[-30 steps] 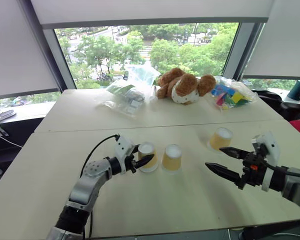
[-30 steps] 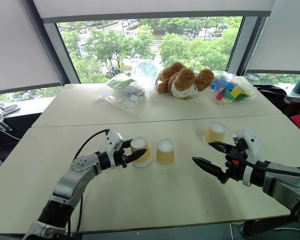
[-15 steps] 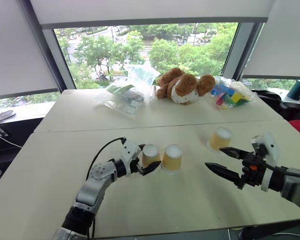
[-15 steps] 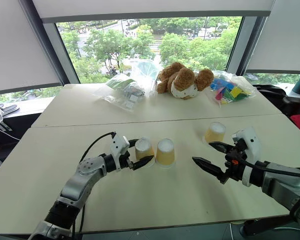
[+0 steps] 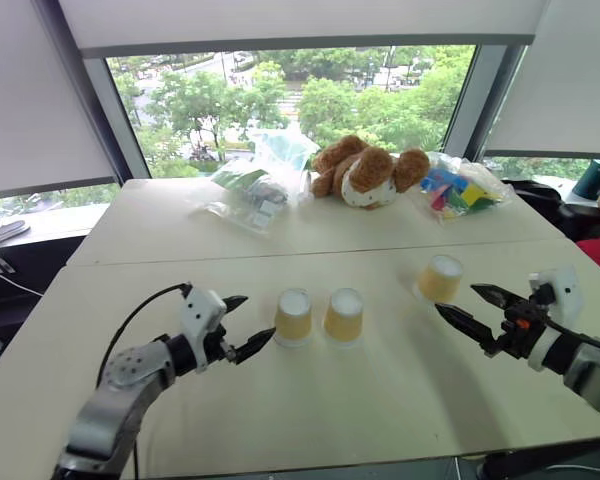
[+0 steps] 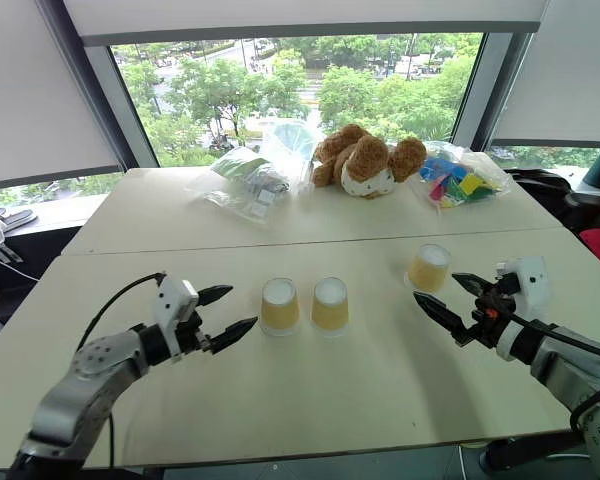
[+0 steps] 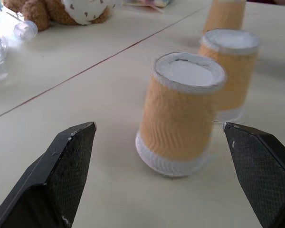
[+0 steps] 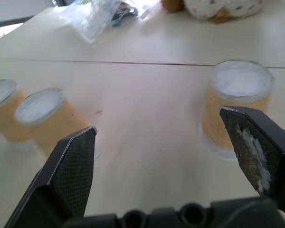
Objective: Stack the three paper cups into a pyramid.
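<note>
Cream table (image 5: 310, 420) is carrying three paper cups, all standing inverted, long axes vertical — two (image 5: 293, 316) (image 5: 344, 315) side by side, the third (image 5: 440, 278) well apart. Left gripper (image 5: 243, 326) and right gripper (image 5: 467, 308) are hovering with fingers spread, grasping nothing. Farther back, clear bags (image 5: 255, 190) are lying beside a teddy bear (image 5: 365, 172) — window behind.

This looks like an upper-floor office or lab room set up for trials. Two plain cream rectangular worktops (image 5: 380, 420) stand pushed together before a wide dark-framed window (image 5: 300, 100) with white roller blinds (image 5: 40, 90), overlooking treetops and a street far below. A brown plush teddy bear (image 5: 368, 172) and clear plastic bags of coloured toy blocks (image 5: 458, 188) lie along the far edge.
</note>
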Tool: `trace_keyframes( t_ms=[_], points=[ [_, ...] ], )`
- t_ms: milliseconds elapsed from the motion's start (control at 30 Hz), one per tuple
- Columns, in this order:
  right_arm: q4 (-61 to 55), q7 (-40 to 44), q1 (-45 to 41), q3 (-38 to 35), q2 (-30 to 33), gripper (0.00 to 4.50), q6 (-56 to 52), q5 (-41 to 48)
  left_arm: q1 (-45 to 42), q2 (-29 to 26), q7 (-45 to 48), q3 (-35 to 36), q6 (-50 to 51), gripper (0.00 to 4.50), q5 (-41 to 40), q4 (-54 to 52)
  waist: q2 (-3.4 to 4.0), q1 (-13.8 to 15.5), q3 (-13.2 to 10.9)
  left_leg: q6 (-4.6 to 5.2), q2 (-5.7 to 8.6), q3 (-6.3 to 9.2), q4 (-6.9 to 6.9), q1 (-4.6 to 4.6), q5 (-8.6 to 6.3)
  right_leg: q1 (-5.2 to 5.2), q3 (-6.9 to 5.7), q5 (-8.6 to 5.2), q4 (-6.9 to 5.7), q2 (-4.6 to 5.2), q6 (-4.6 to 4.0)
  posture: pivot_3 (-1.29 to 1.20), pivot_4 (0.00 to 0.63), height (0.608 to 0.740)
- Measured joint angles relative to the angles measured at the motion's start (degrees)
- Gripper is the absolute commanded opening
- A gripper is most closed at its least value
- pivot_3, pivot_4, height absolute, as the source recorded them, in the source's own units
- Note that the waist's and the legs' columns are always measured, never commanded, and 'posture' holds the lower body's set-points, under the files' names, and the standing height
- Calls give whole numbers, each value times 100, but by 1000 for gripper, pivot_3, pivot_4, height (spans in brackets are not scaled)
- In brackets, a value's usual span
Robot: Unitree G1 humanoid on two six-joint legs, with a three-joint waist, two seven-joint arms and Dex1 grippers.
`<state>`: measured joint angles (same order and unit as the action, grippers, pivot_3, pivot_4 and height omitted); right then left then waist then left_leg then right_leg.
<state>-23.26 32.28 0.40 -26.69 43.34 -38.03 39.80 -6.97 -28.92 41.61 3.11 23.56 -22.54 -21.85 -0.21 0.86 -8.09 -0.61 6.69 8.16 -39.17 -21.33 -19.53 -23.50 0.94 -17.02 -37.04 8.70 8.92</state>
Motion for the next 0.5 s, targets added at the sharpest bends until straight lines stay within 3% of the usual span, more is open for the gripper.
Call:
trace_keyframes(
  t_ms=[200, 500],
  points=[
    [332, 118, -220, 318, -85, 4500, 265, -261, -18, 157, -188, -109, 204, 4414, -105, -111, 1, -21, 0, 0, -1, -1, 6, 3, 0, 1, 0, 0, 1, -3, 0, 0, 150, 740],
    [1124, -167, -450, 196, -246, 4500, 857, -912, 280, -1032, 197, 622, 1451, 4414, -1367, -1199, 5, -20, 0, 0, -3, -2, 5, 3, 0, 0, 3, -1, 2, -3, -1, 0, 150, 740]
  ],
)
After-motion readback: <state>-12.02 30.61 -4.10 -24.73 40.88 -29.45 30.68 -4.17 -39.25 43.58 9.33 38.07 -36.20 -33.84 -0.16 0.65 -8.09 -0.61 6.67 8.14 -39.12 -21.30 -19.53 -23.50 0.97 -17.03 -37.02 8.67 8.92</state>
